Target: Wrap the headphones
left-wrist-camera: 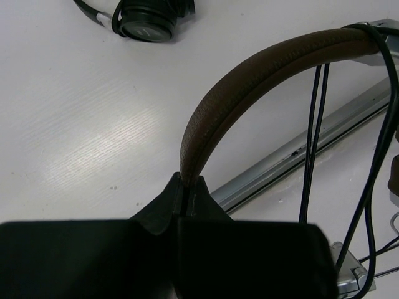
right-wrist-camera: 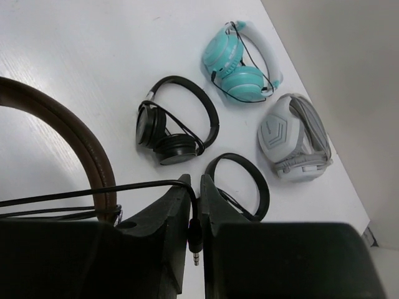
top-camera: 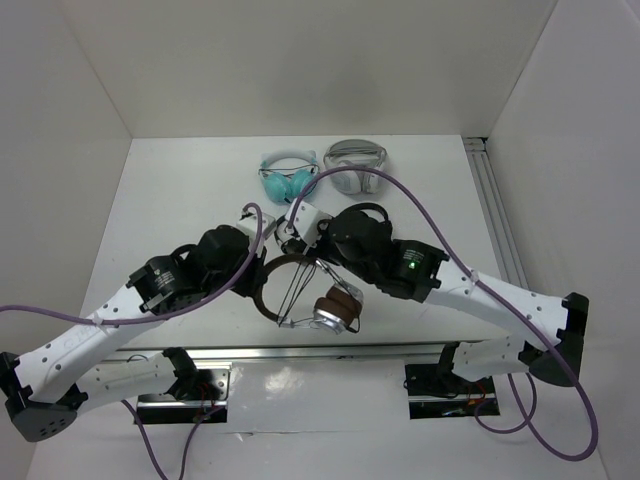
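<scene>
The headphones [top-camera: 338, 310] are at the near centre of the table [top-camera: 180, 200], between the two arms and just beside the front rail [left-wrist-camera: 280, 165]. Whether the lower ear cup rests on the surface cannot be told.

The left gripper [left-wrist-camera: 186, 193] is clamped on the brown headband [left-wrist-camera: 249, 75] near its middle. The right gripper [right-wrist-camera: 194, 187] pinches the thin black cable [right-wrist-camera: 143, 184] just above its plug [right-wrist-camera: 196, 252].

Judgement: the set is probably light. The padded headband is the stiff, secure place to hold, and the ear cups probably swivel. The cable is limp and slick, liable to slip or snag, so it needs tension.

Open room lies to the left. A black pair [right-wrist-camera: 177, 121], a second black pair [right-wrist-camera: 249, 180], a teal pair [right-wrist-camera: 240, 65] and a white-grey pair [right-wrist-camera: 293, 134] crowd the far side.
</scene>
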Action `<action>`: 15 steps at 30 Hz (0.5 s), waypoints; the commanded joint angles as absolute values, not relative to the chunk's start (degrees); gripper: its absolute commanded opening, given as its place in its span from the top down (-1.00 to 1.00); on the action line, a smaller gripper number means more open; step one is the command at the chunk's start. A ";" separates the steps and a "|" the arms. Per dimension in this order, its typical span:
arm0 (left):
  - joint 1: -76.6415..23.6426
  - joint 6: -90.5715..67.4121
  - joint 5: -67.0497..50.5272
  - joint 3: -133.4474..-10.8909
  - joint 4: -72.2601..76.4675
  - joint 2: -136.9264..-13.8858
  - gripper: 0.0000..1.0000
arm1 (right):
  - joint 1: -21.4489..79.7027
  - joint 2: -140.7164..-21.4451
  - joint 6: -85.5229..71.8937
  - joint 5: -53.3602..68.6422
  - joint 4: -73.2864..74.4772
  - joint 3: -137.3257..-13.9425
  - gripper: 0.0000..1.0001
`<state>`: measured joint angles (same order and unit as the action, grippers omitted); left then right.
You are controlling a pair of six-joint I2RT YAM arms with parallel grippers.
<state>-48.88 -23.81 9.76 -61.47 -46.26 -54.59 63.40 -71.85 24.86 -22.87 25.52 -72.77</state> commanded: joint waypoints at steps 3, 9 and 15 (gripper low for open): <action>-49.83 -22.14 6.50 -61.26 -50.71 -54.23 1.00 | 58.89 -69.26 24.18 -24.35 20.31 -70.14 0.62; -49.83 -22.76 8.34 -61.79 -51.24 -53.71 1.00 | 56.87 -70.31 22.41 -24.87 19.07 -67.86 0.53; -49.83 -25.40 15.11 -64.78 -54.57 -53.70 1.00 | 54.67 -70.31 21.18 -22.87 17.23 -66.01 0.46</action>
<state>-49.04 -25.15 14.39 -61.82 -48.86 -54.68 56.88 -71.09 21.67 -19.29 23.00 -66.28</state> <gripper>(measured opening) 0.050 0.266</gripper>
